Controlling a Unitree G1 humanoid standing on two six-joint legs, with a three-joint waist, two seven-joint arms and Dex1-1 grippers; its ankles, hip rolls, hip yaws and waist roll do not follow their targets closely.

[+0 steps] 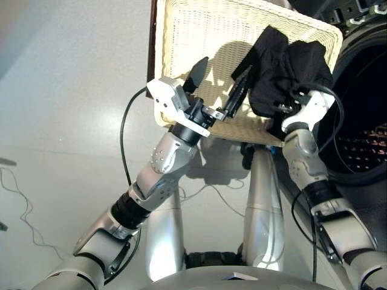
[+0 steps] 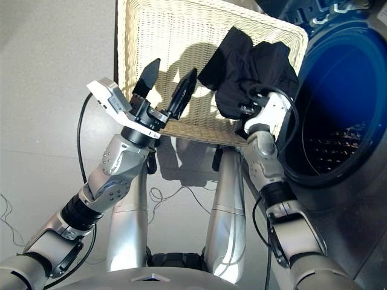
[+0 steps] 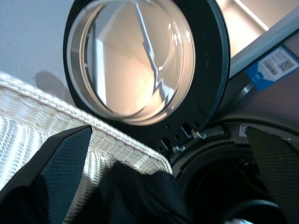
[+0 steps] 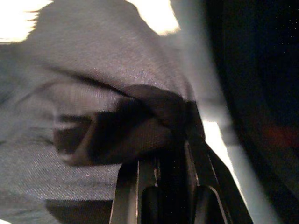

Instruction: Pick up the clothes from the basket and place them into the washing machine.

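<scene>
Bright light, hard shadows, blurred right wrist view

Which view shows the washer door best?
The left wrist view: the door shows whole, swung open, its glass and black rim clear. The eye views show only a bit of it, and the right wrist view shows mostly black cloth.

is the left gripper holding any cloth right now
No, the left gripper hangs open over the basket with nothing between its fingers, while the black garment is at the right gripper.
</scene>
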